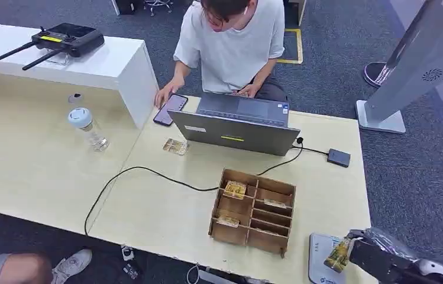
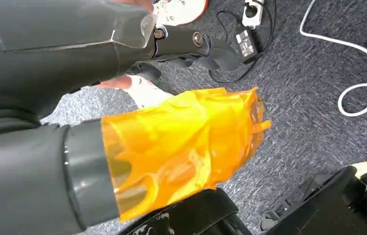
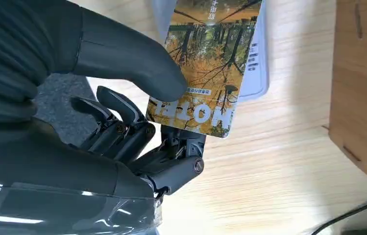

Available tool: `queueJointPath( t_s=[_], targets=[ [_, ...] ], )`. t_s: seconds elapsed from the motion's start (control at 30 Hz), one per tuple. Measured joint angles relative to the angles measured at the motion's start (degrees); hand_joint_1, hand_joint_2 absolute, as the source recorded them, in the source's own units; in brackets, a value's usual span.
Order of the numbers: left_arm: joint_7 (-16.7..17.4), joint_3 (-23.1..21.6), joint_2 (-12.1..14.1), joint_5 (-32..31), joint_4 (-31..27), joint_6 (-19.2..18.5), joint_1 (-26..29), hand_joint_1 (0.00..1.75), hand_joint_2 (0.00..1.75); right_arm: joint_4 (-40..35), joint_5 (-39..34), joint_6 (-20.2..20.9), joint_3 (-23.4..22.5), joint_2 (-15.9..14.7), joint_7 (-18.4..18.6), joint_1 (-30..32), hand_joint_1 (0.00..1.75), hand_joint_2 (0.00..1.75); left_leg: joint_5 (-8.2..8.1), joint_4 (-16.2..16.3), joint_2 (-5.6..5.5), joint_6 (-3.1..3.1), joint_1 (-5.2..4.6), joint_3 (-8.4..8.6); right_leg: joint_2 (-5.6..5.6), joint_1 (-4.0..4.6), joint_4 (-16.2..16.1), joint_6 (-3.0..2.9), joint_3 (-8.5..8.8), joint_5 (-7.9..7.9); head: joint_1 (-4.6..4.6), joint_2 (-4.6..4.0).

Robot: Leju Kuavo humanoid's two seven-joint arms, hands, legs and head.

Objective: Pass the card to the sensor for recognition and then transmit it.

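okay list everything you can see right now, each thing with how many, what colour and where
Wooden divided box: one, brown, table front, cards in some compartments.
Autumn-forest hotel card: one, yellow-orange, pinched in the right hand over the reader.
Flat card reader: one, pale grey, front right table edge.
Loose patterned card: one, yellowish, lying before the laptop.
Open laptop: one, grey, table middle.
Smartphone: one, dark, left of laptop, under a person's hand.
Small box on cable: one, dark grey, right of laptop.
Plastic bottle: one, clear, left table.
Antenna remote controller: one, black, white raised shelf.
Right hand: one, dark grey, holds card.
Left hand: one, orange film wrapped, over carpet.
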Motion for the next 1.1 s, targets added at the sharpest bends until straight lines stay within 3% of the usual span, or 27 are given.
queueJointPath(
  t_s=[0.43, 1.1],
  targets=[
    [0.52, 0.0, -0.02, -0.46, 0.0, 0.02, 0.0, 0.0, 0.0, 3.87, 7.32, -5.03, 4.35, 3.65, 3.98, -2.85, 1.75, 1.75, 0.01, 0.0, -0.01, -0.01, 0.01, 0.0, -0.01, 0.01, 0.0, 0.0, 0.0, 0.0, 0.0, 0.0],
    [0.55, 0.0, -0.04, -0.72, 0.0, 0.0, 0.0, 0.0, 0.0, 5.4, 10.08, -5.14, 6.38, 4.72, 5.0, -3.44, 1.75, 1.75, 0.01, 0.0, -0.01, -0.01, 0.01, 0.0, -0.01, 0.01, 0.0, 0.0, 0.0, 0.0, 0.0, 0.0]
  ],
)
